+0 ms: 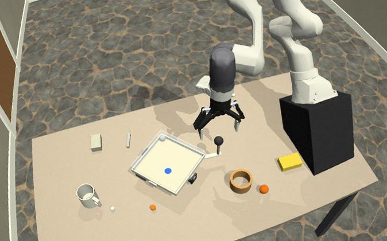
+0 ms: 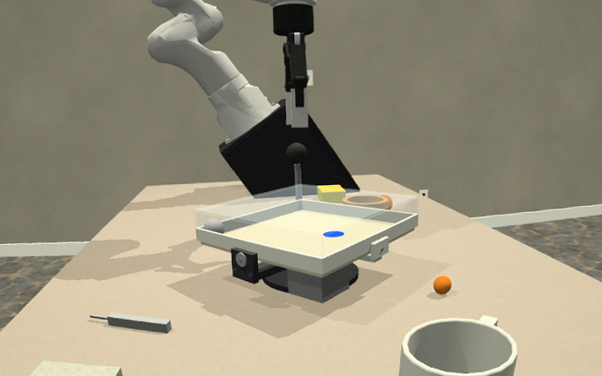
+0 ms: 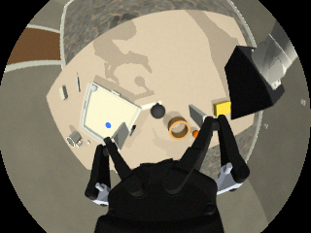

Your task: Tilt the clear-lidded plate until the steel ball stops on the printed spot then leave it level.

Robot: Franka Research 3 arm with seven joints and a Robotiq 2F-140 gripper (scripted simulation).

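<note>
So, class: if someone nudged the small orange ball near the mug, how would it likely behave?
The small orange ball would probably roll at a light push, being round with nothing beside it to stop it. It may be slippery to pinch, since its surface looks smooth.

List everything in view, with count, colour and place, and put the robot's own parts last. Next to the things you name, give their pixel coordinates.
lidded plate (image 1: pixel 168 157) (image 2: pixel 284 225) (image 3: pixel 109 109): one, cream, clear lid, mid-table
steel ball (image 1: pixel 162 137) (image 2: pixel 213 225) (image 3: pixel 93 88): one, grey, in a plate corner
printed spot (image 1: pixel 167 170) (image 2: pixel 333 234) (image 3: pixel 108 125): one, blue, on the plate
knobbed handle (image 1: pixel 218 141) (image 2: pixel 296 153) (image 3: pixel 157 111): one, black knob, beside the plate
mug (image 1: pixel 87 200) (image 2: pixel 457 371) (image 3: pixel 73 140): one, pale grey, door side
small balls: two orange, one white, on the table
ring (image 1: pixel 241 189) (image 2: pixel 365 206) (image 3: pixel 179 137): one, orange-brown, near the larger orange ball
blocks: one yellow, by the pedestal; one pale green, door side
slim tool (image 1: pixel 128 140) (image 2: pixel 138 322) (image 3: pixel 79 83): one, grey, by the green block
arm: one, white, on a black pedestal
pincer (image 1: pixel 219 130) (image 2: pixel 296 124) (image 3: pixel 156 118): one, black, open above the knob
</note>
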